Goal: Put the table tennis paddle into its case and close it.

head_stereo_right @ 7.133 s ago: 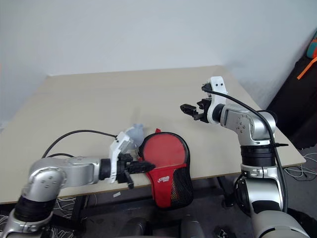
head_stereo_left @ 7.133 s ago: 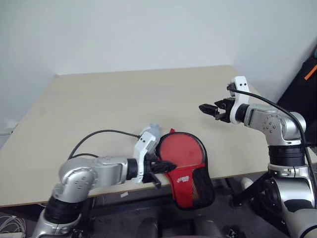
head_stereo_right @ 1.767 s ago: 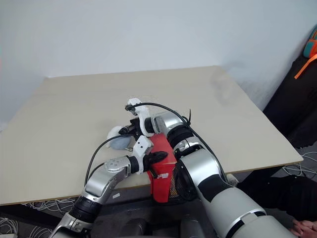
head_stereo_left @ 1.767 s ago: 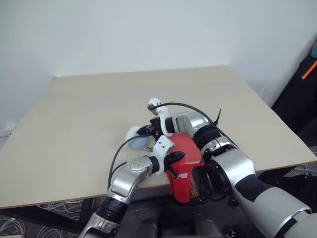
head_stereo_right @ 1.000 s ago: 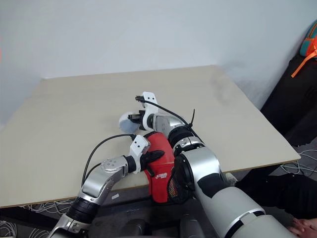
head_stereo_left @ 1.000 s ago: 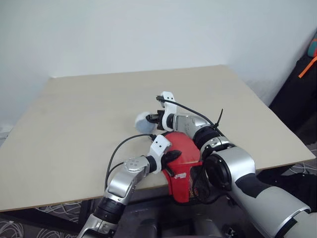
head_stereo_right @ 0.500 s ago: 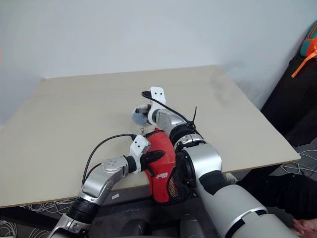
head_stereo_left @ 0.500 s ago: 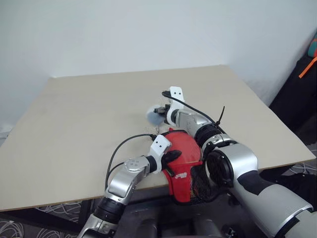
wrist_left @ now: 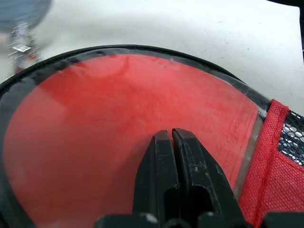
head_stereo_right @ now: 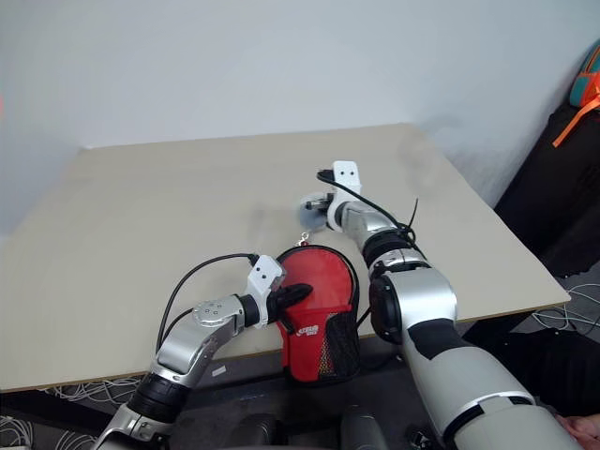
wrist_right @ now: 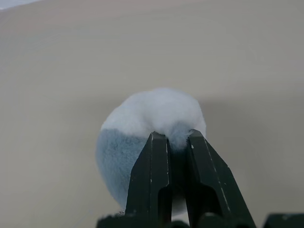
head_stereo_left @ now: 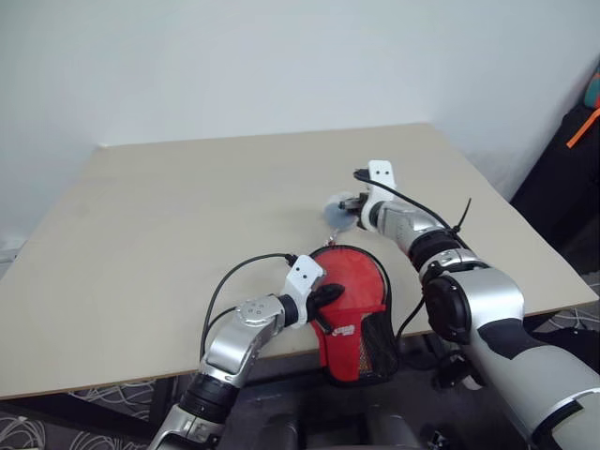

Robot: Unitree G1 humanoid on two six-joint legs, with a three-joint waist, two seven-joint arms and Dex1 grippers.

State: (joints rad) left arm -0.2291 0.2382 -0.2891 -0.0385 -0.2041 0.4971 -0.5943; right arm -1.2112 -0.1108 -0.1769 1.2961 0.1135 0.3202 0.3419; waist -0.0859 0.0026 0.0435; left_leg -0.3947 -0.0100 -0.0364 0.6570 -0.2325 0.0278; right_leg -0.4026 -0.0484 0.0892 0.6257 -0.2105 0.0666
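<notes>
White wall behind; on the desk [head_stereo_left: 169, 225], the case [head_stereo_left: 352, 309] overhangs the near edge under the closed left gripper [wrist_left: 172, 137]. Right gripper [wrist_right: 172, 137] pinches a fluffy ball [wrist_right: 152, 118] farther back.

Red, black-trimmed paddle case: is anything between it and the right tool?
Nothing visible blocks it. The right tool, shut on a fluffy white-and-grey ball, sits just beyond the soft red, black-trimmed case's far rim; between them lie bare beige table and a small metal chain. The left tool, shut, rests on the case.
</notes>
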